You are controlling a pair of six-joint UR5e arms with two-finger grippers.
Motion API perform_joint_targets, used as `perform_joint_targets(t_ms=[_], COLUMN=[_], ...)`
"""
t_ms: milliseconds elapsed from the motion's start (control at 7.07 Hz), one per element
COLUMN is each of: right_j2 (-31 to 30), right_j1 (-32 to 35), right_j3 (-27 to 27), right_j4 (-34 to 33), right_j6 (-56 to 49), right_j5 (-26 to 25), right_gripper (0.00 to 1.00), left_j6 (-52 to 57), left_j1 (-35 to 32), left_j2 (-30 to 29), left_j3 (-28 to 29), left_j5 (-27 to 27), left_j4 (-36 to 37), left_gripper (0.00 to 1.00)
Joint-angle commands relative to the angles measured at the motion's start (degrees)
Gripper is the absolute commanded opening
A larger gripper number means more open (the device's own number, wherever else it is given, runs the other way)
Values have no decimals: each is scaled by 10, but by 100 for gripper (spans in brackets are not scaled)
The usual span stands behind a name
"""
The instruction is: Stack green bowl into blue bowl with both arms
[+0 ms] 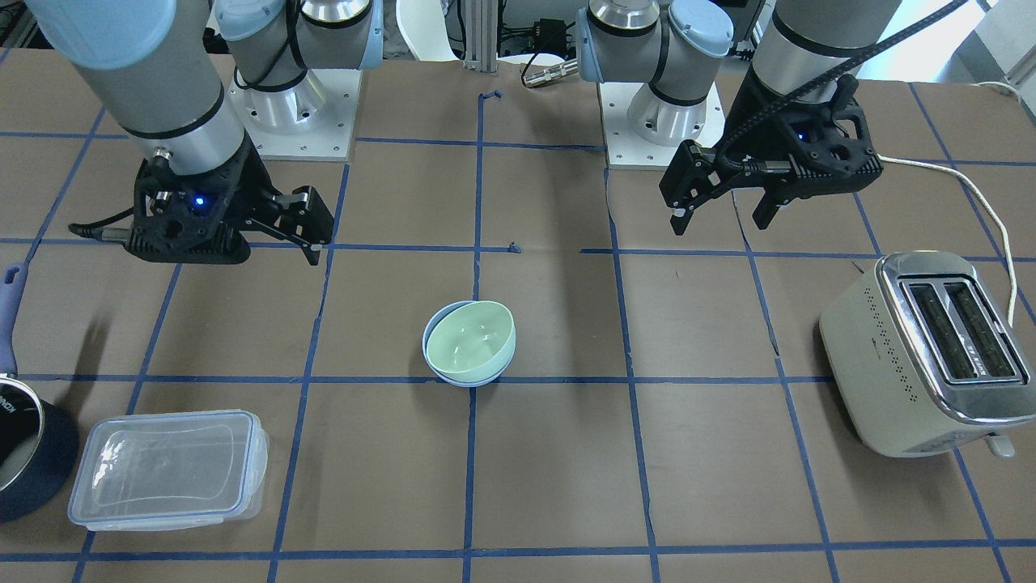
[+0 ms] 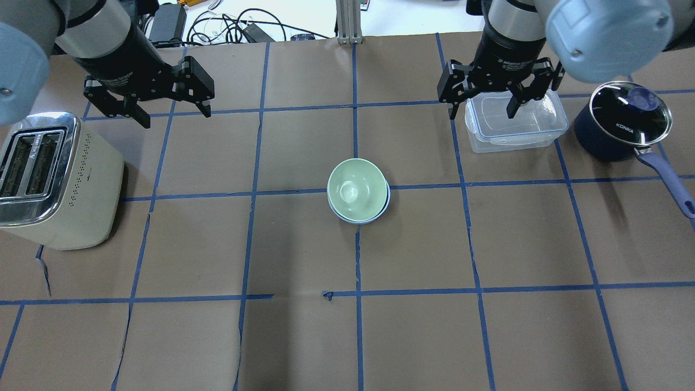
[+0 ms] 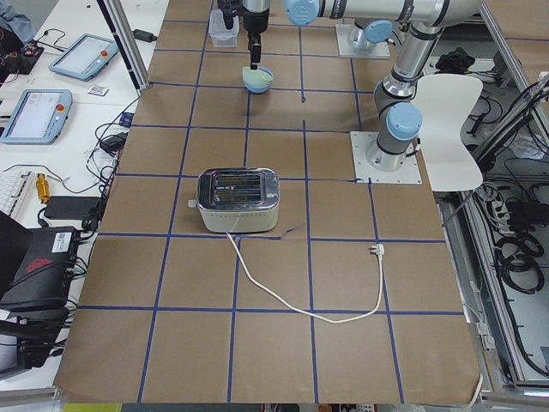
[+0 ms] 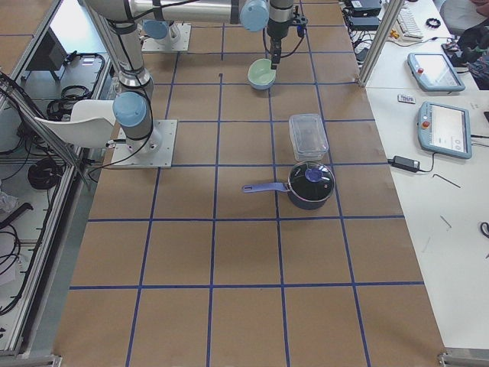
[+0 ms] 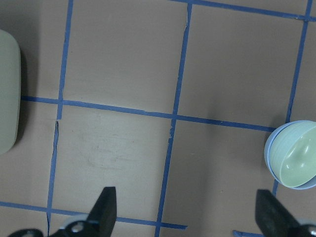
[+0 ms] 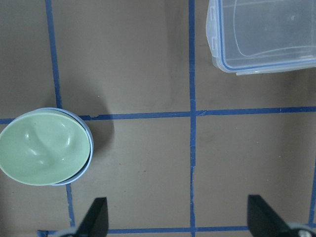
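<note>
The green bowl (image 2: 354, 188) sat nested inside the blue bowl (image 5: 271, 150), a little off-centre, so that a thin crescent of blue rim showed along one side. The pair rested near the middle of the table (image 2: 304, 336), on brown paper crossed by blue tape lines, right at a crossing of two lines. Neither arm touched them.

The left gripper (image 2: 176, 118) hung above the table well to the bowls' left, its jaws spread wide and holding nothing. The right gripper (image 2: 481, 115) hung well to their right, likewise spread wide and empty.

A clear lidded container (image 2: 516, 122) lay near the right gripper, and beside it stood a dark blue pot (image 2: 619, 122) with a glass lid. A cream toaster (image 2: 59, 179) stood near the left gripper.
</note>
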Motion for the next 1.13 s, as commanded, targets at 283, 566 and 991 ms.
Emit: perform_joint_targets(t_ms=[283,566,991], right_j2=[-82,-83,-99], right_j1=[-30,-33,-31], right_j3=[41,41,43], right_j4=[40,41,53], right_j6=[-8,-13,-13], right_j5=[-1,0,6], right_gripper=[100,100,100], left_j6=[3,4,5], left_j1=[0,0,0], left_j2=[1,1,1], left_j3=[-1,-2,-2], left_j5=[1,0,0], left_j4=[1,1,1], left_gripper=[100,100,100])
